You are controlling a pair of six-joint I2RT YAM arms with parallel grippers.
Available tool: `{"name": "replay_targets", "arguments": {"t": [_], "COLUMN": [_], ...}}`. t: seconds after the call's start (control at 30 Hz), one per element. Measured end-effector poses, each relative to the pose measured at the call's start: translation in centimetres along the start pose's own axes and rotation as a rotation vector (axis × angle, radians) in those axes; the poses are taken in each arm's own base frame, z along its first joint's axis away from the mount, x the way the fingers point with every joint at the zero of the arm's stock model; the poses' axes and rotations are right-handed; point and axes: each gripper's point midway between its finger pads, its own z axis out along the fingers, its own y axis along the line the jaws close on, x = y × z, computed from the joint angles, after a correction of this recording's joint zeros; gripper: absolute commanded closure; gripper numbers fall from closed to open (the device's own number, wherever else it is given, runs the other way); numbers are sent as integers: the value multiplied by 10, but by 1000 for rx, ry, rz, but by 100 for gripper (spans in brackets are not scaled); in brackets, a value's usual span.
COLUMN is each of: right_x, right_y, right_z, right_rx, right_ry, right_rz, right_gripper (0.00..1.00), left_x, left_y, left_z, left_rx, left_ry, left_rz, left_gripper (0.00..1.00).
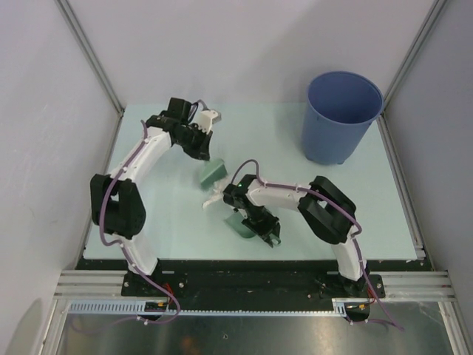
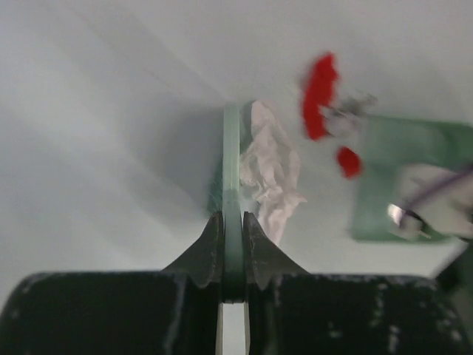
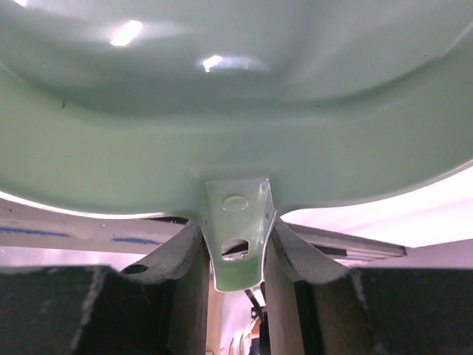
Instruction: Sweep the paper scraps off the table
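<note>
Pinching the brush [image 2: 231, 163], left claw [image 2: 232, 218] holds it beside a white crumple [image 2: 270, 170]; right claw [image 3: 236, 222] pinches dustpan [image 3: 236, 111].

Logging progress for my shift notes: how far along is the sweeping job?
Done: both tools are picked up, the left gripper shut on the brush, the right gripper on the dustpan handle. In hand: the white crumple lies between brush and dustpan. Left: that crumple and the red pieces lie on the table, not yet in the pan.
</note>
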Motion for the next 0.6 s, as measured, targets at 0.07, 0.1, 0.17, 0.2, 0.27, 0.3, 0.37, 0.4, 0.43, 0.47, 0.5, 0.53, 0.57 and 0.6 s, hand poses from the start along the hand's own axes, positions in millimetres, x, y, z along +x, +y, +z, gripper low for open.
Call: {"name": "replay_targets", "arguments": {"t": [0.07,0.1,0.17,0.2,0.27,0.3,0.37,0.4,0.43,0.47,0.5,0.53,0.57,0.6], "right_x": [-11,-19,-34,-40,-52,-56,-63,-65,-67,-67,-66,-65,-63,-61], "right_y": [-1,-1,0,0,2,3,6,8,9,10,11,12,14,17], "right_z": [-1,-3,-6,-7,-7,-7,-8,-7,-7,-6,-5,-5,-5,-5], "right_rx": [16,22,23,20,12,8,1,-2,-5,-6,-7,-8,-9,-14], "right_ry": [-4,-13,-54,-77,-126,-146,-189,-211,-231,-245,-257,-268,-277,-281], "right_rz": [-16,-25,-41,-44,-57,-63,-75,-85,-93,-98,-107,-116,-129,-140], "right_gripper": [100,100,100,100,100,100,100,100,100,100,100,100,100,100], "left_x": [9,15,28,33,33,30,23,20,15,11,7,3,1,-1], "left_y": [-25,-40,-71,-85,-97,-97,-93,-89,-87,-86,-85,-83,-81,-77], "left_z": [-4,-8,-20,-28,-46,-55,-73,-82,-91,-98,-104,-109,-113,-116], "left_rx": [97,149,246,284,288,269,229,201,178,161,140,118,98,75], "left_ry": [-4,-3,2,2,-24,-49,-95,-115,-134,-151,-167,-180,-189,-193], "left_rz": [-9,-14,-15,-14,12,26,40,45,54,64,76,85,92,96], "left_gripper": [100,100,100,100,100,100,100,100,100,100,100,100,100,100]}}
